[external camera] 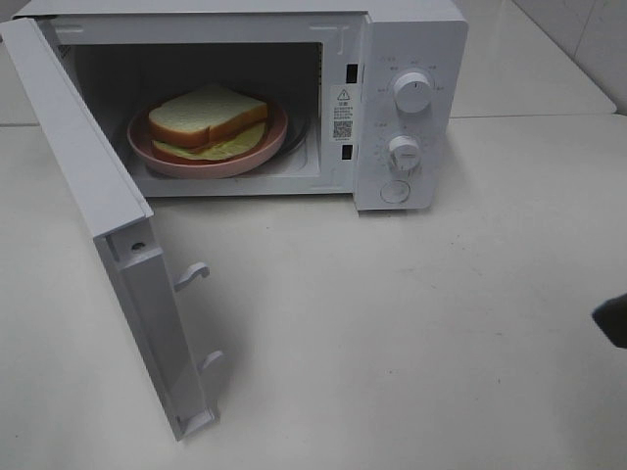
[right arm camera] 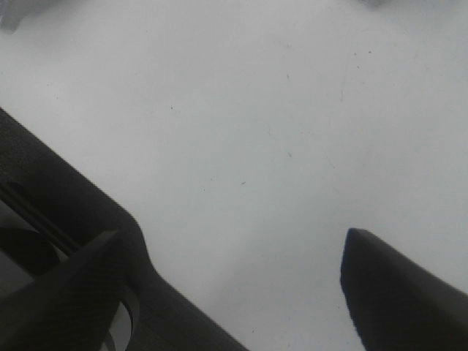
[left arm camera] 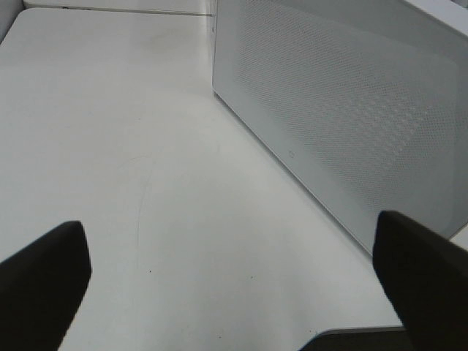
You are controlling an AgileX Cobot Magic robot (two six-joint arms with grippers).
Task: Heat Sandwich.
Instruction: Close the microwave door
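Inside the open microwave [external camera: 411, 39], the sandwich [external camera: 208, 116] is lying on a pink plate [external camera: 211, 164], which is sitting on the floor of the cooking chamber. It is made of two thick white slices with tan crust, cut square, and yellow filling is peeking out along the front edge. It is probably light and spongy: a hard pinch would be denting the bread and pushing the filling out sideways. The slices may also slide on each other. The safer hold, I judge, is the plate's rim, which is looking stiff, smooth and somewhat slippery. The plate is round and shallow, and a little wider than the bread.

The door [external camera: 88, 186] is standing wide open on the left, a flat white panel with two curved latch hooks [external camera: 193, 273] on its inner edge. Two round ribbed knobs [external camera: 412, 93] and a round button [external camera: 395, 192] are lining the glossy control panel. The table [external camera: 392, 323] is pale, matte and lightly scuffed.

The left gripper [left arm camera: 230, 241] is hanging over bare tabletop just beside the door's dotted outer face, jaws spread wide and holding nothing. The right gripper [right arm camera: 234, 241] is likewise spread and empty above bare table, well apart from the oven.
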